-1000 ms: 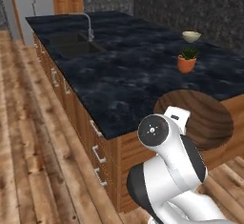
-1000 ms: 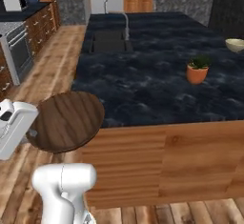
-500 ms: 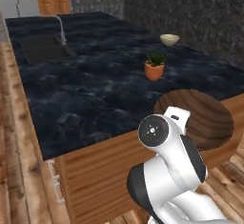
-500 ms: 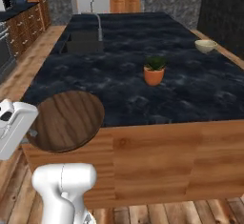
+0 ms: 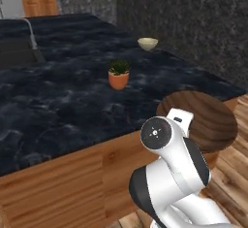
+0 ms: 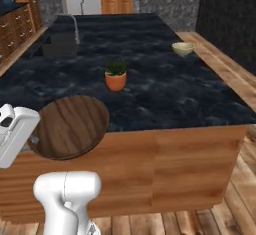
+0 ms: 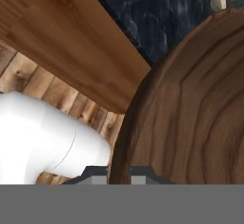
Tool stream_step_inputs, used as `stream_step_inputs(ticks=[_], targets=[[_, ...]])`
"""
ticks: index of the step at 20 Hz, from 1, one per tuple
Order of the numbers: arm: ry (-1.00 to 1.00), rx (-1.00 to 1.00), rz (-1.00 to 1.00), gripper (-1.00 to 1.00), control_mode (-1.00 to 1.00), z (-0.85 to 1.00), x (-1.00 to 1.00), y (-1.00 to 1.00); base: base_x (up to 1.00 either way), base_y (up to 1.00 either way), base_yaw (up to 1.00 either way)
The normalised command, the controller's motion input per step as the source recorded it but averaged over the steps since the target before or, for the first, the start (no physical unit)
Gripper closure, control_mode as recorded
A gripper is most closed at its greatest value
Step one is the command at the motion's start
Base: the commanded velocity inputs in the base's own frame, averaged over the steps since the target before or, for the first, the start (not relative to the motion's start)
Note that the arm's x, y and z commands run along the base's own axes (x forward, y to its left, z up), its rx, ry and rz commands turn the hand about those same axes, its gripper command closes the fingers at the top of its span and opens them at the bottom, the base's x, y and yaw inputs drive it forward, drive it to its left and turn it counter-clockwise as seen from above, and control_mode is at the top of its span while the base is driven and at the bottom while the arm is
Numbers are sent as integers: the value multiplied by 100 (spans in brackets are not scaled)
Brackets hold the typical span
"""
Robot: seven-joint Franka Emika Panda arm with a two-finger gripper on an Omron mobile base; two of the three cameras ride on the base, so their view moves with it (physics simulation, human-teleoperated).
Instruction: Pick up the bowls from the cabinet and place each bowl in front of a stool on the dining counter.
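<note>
I have the dark wooden bowl [image 7: 190, 104] clamped by its rim in the gripper [image 7: 119, 173], the jaws drawn together on the thin wall. In the right base view that bowl [image 6: 70, 126] hangs off the near edge of the dining counter [image 6: 165, 94], over the wooden base, its inside turned toward the camera. In the left base view the bowl [image 5: 201, 118] sits behind my white arm, which hides its lower left rim.

The pale bowl [image 6: 183, 48] stands near the counter's far right edge; from the left I see it [image 5: 147, 43] just before the dark wall. A small potted plant [image 6: 116, 75] sits mid-counter, well apart from both bowls. The marble between plant and near edge lies bare. I can't make out the fingertips' contact clearly in the hand view; they are cut off at the bottom.
</note>
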Motion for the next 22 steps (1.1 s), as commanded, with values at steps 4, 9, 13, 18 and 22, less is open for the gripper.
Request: stream_step_inputs(ticks=[4, 9, 13, 18, 22], targets=[[0, 0, 0, 100, 100, 0, 0, 0, 0, -100, 0], [0, 0, 0, 100, 100, 0, 0, 0, 0, -100, 0], [0, 0, 0, 100, 100, 0, 0, 0, 0, -100, 0], [0, 0, 0, 100, 100, 0, 0, 0, 0, -100, 0], [0, 0, 0, 100, 100, 0, 0, 0, 0, -100, 1]])
